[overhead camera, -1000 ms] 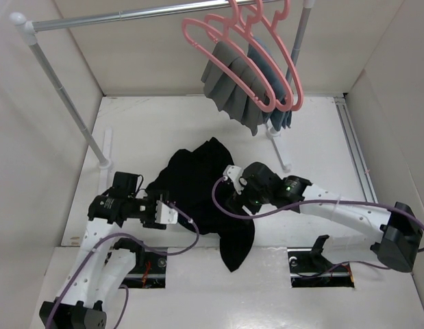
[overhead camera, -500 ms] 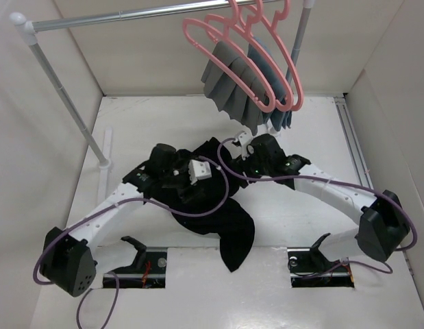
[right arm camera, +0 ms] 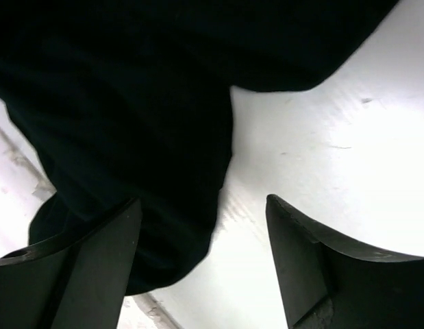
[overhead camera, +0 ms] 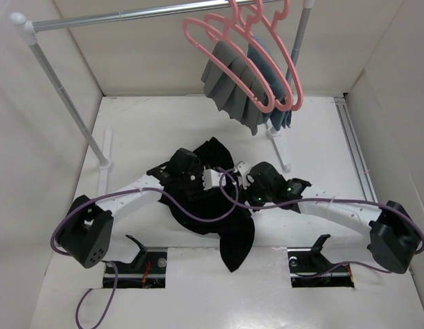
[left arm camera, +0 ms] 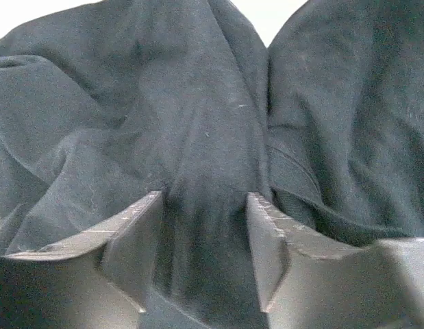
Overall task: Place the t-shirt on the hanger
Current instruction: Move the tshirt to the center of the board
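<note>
On the table [overhead camera: 143, 130] the black t-shirt [overhead camera: 235, 240] still lies in a crumpled heap. The left gripper [left arm camera: 205, 205] has swung in from the near left side and now sits on the heap, half open with a fold of cloth between its fingers. It is not squeezing yet. The right gripper [right arm camera: 201, 212] has pulled back and hangs wide open over the shirt's edge, holding nothing. The pink hanger [overhead camera: 187, 27] is still up on the rail [overhead camera: 129, 14], so the hanging has not begun

L tool [left arm camera: 205, 199] swung in over t-shirt [overhead camera: 233, 241], now beside R tool [right arm camera: 203, 202].
</note>
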You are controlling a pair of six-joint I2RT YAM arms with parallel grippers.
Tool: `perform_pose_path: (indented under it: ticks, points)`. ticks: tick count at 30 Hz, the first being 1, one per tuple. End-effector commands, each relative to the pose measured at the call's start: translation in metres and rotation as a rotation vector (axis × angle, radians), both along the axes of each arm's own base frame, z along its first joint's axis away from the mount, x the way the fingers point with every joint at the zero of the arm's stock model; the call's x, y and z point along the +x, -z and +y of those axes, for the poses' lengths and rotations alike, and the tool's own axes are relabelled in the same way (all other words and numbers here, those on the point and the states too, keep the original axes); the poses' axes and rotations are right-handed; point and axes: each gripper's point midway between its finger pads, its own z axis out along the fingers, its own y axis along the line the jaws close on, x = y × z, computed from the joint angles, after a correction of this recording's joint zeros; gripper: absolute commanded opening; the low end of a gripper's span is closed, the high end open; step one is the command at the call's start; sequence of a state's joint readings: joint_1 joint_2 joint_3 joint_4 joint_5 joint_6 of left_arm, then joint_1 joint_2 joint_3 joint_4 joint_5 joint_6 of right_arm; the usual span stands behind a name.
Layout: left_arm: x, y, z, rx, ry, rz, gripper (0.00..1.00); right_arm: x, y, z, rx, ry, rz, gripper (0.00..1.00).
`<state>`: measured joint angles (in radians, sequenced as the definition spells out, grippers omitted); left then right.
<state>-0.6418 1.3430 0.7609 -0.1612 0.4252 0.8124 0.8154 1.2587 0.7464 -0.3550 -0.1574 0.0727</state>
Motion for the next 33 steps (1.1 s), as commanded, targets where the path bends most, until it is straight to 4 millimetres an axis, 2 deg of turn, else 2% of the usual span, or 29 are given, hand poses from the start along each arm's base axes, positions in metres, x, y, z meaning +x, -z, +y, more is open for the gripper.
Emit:
perform_pose_path:
  ticks: [1, 2, 3, 6, 7, 9, 10, 11, 12, 14, 15, 16, 18, 19, 23, 24, 25, 27, 28, 32, 33]
  points:
    - [-0.007, 0.001, 0.004, 0.038, 0.065, -0.016, 0.46, 0.001, -0.015, 0.017, 0.092, -0.005, -0.044, 0.79]
    - [-0.008, 0.000, 0.003, 0.031, 0.072, -0.011, 0.41, -0.002, -0.011, 0.019, 0.084, -0.014, -0.037, 0.79]
    - [-0.011, 0.000, 0.001, 0.018, 0.068, 0.006, 0.29, 0.000, -0.003, 0.021, 0.070, -0.014, -0.025, 0.79]
    - [-0.012, -0.002, -0.001, -0.006, 0.053, 0.013, 0.07, -0.001, 0.013, 0.026, 0.030, -0.055, 0.000, 0.79]
    - [-0.010, -0.003, 0.000, -0.013, 0.020, 0.013, 0.00, -0.001, 0.023, 0.029, 0.005, -0.080, 0.019, 0.76]
    - [-0.006, -0.006, 0.001, -0.017, -0.015, 0.002, 0.00, -0.003, 0.033, 0.034, -0.013, -0.111, 0.033, 0.67]
    - [-0.005, -0.006, 0.003, -0.013, -0.034, 0.005, 0.00, -0.001, 0.038, 0.038, -0.007, -0.117, 0.037, 0.60]
    - [0.005, -0.017, 0.004, -0.042, -0.070, -0.011, 0.00, -0.001, 0.039, 0.039, -0.001, -0.134, 0.028, 0.38]
    - [0.015, -0.031, 0.002, -0.088, -0.120, -0.001, 0.00, -0.001, 0.042, 0.040, -0.003, -0.134, 0.030, 0.24]
    - [0.043, -0.052, 0.018, -0.149, -0.233, 0.000, 0.00, 0.000, 0.044, 0.039, -0.004, -0.115, 0.031, 0.00]
    - [0.054, -0.070, 0.020, -0.187, -0.258, -0.008, 0.00, 0.002, 0.044, 0.034, -0.015, -0.098, 0.013, 0.00]
    - [0.066, -0.079, 0.034, -0.202, -0.311, -0.009, 0.00, 0.004, 0.040, 0.034, -0.007, -0.078, 0.008, 0.00]
    - [0.074, -0.093, 0.047, -0.219, -0.356, -0.014, 0.00, 0.003, 0.036, 0.022, 0.000, -0.011, 0.008, 0.00]
    - [0.071, -0.106, 0.052, -0.236, -0.358, -0.018, 0.00, 0.007, 0.035, 0.013, -0.010, 0.039, -0.005, 0.00]
    - [0.070, -0.117, 0.084, -0.246, -0.459, -0.006, 0.00, 0.014, 0.026, -0.028, -0.045, 0.225, -0.013, 0.00]
    - [0.073, -0.118, 0.099, -0.246, -0.504, -0.011, 0.00, 0.010, 0.024, -0.041, -0.061, 0.256, -0.011, 0.00]
    - [0.073, -0.121, 0.106, -0.247, -0.524, -0.017, 0.00, 0.008, 0.025, -0.048, -0.074, 0.279, -0.009, 0.00]
    - [0.071, -0.119, 0.128, -0.231, -0.602, -0.016, 0.00, 0.007, 0.022, -0.057, -0.098, 0.302, -0.027, 0.00]
    - [0.067, -0.111, 0.132, -0.210, -0.605, 0.003, 0.00, 0.005, 0.020, -0.060, -0.095, 0.303, -0.029, 0.00]
    - [0.037, -0.083, 0.146, -0.099, -0.598, 0.051, 0.00, 0.006, 0.016, -0.064, -0.106, 0.324, -0.036, 0.00]
    - [0.019, -0.066, 0.151, -0.029, -0.544, 0.087, 0.00, 0.007, 0.014, -0.065, -0.111, 0.331, -0.042, 0.00]
